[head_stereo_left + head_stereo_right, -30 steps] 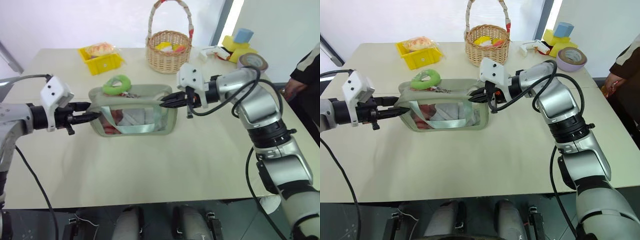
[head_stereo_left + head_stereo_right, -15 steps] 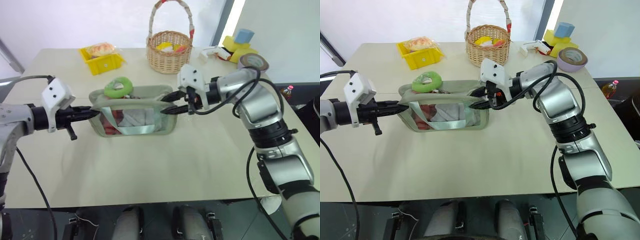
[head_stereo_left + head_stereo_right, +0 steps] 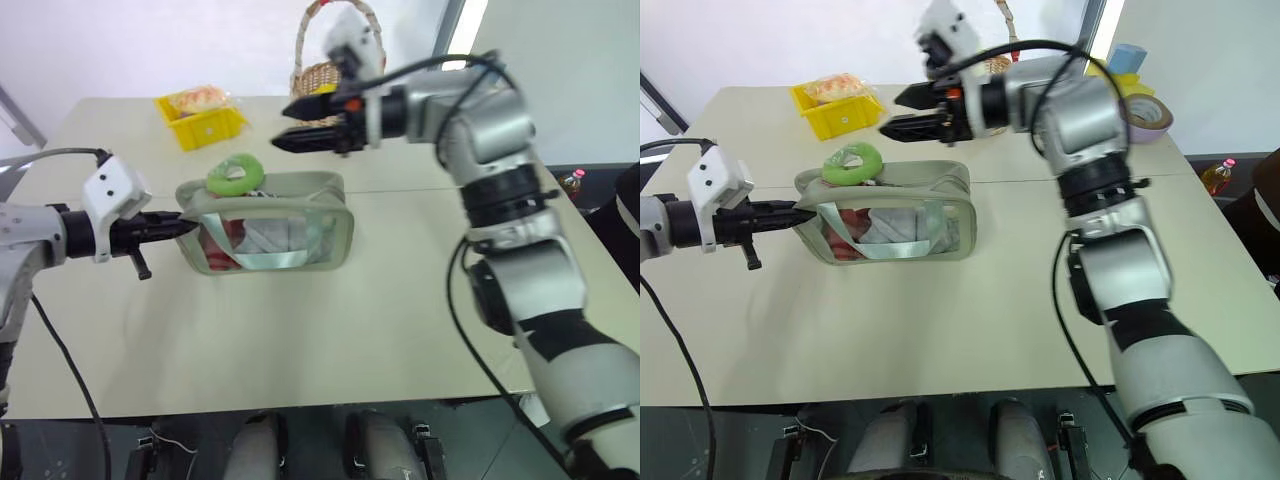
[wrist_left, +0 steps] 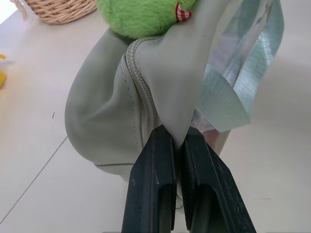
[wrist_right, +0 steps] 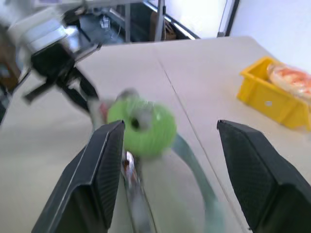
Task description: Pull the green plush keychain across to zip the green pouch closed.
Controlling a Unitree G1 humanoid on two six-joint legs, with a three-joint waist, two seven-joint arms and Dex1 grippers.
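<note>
The green pouch (image 3: 268, 236) stands upright on the table, its clear window and pale strap facing me. The green plush keychain (image 3: 235, 174) rests on top of it near its left end. My left gripper (image 3: 186, 227) is shut on the fabric at the pouch's left end; in the left wrist view the two black fingers (image 4: 151, 184) pinch the cloth beside the zipper. My right gripper (image 3: 281, 123) hangs open in the air above the pouch, up and to the right of the keychain (image 5: 142, 127), which sits between its spread fingers (image 5: 104, 165) in the right wrist view.
A yellow tray (image 3: 203, 120) with packets sits at the back left. A wicker basket (image 3: 312, 78) stands behind my right arm. A tape roll (image 3: 1152, 112) and foam blocks (image 3: 1124, 66) lie at the back right. A bottle (image 3: 573, 183) and a person's dark sleeve (image 3: 628, 212) show at the right edge.
My right gripper let go of the pouch's right end, opened, and rose leftward to a spot above the pouch. The left gripper closed on the left end.
</note>
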